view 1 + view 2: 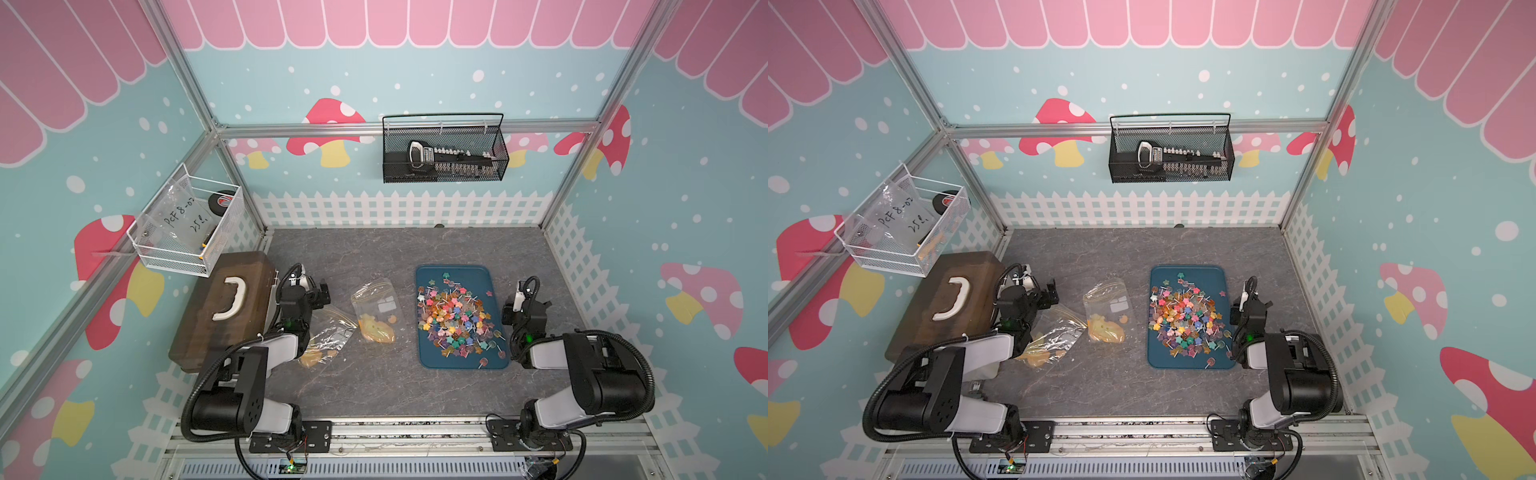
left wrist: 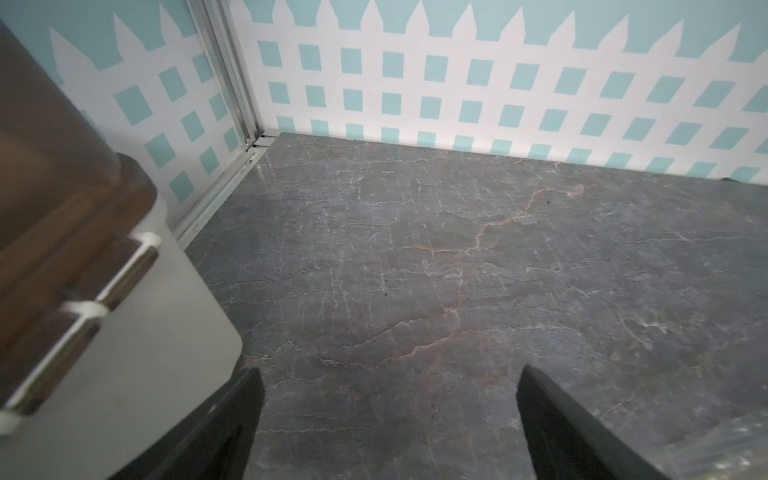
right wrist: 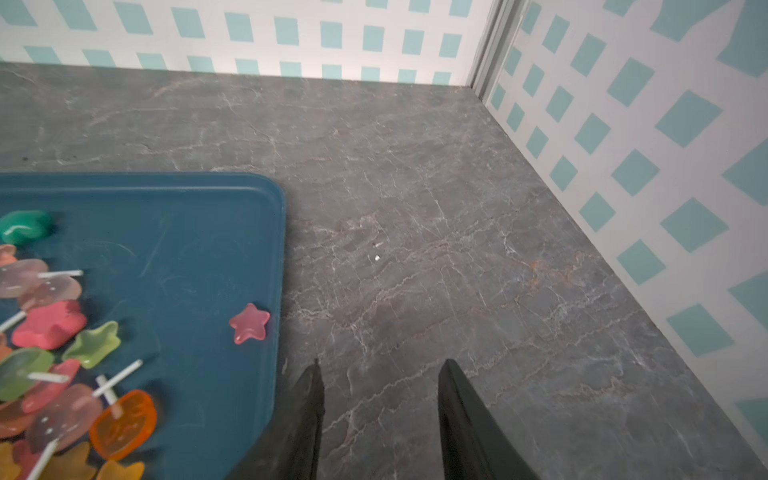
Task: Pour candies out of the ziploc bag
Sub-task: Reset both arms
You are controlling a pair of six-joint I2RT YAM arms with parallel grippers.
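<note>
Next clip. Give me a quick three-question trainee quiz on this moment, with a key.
1. True or false: the candies lie piled on the blue tray.
2. What does the right gripper hold? A) a bag B) a candy C) nothing
3. How many clear bags lie on the table?
Key: 1 true; 2 C, its jaws stand apart and empty; 3 two.

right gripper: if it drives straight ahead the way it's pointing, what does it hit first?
No object in line: the right gripper points past the tray. First contact is probably bare tabletop, else the fence-print back wall; depth unclear.
</note>
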